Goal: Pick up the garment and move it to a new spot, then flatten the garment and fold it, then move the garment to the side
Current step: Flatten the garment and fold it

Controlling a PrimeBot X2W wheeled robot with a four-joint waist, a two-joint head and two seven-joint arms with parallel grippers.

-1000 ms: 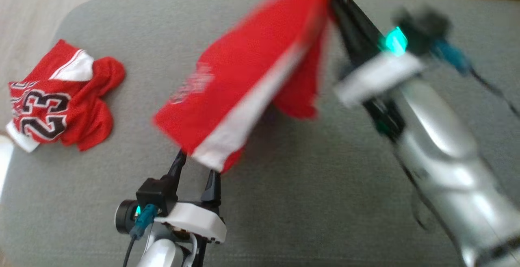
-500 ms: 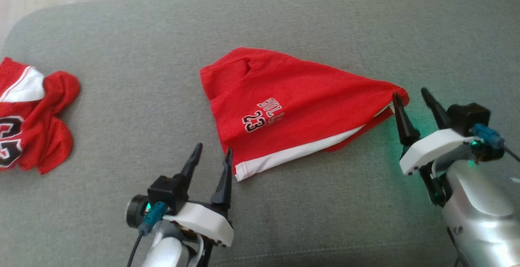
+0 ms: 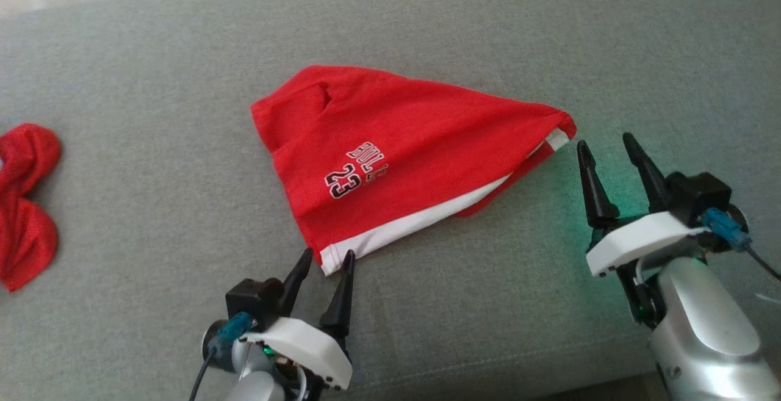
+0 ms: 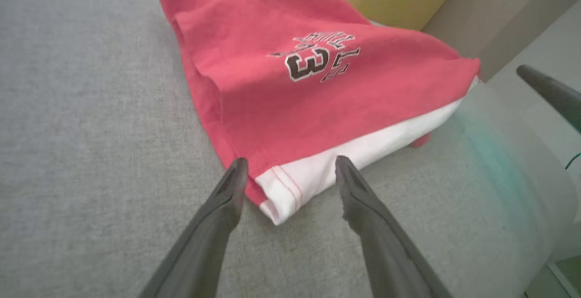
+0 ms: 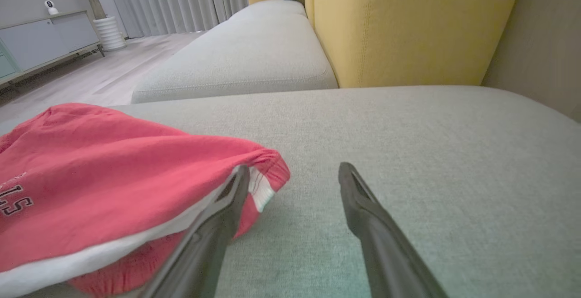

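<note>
The garment (image 3: 396,157), red shorts with a white side stripe and a "23" print, lies spread but rumpled on the grey sofa seat (image 3: 183,71). My left gripper (image 3: 326,257) stands open at its near white-hemmed corner (image 4: 283,193), fingers either side of that corner and apart from it. My right gripper (image 3: 604,144) is open just right of the garment's right corner (image 5: 265,175), holding nothing; its left finger (image 5: 227,207) is beside the waistband edge.
Another red garment (image 3: 24,199) lies bunched at the far left of the seat. A yellow backrest cushion (image 5: 408,21) stands behind the seat, and a second grey cushion (image 5: 245,53) extends beyond it. The sofa's front edge runs just before my arms.
My right gripper has opened and let go of the garment, which dropped from the air onto the seat. The head camera has shifted, sliding the scene left. The left gripper now reaches the near corner.
</note>
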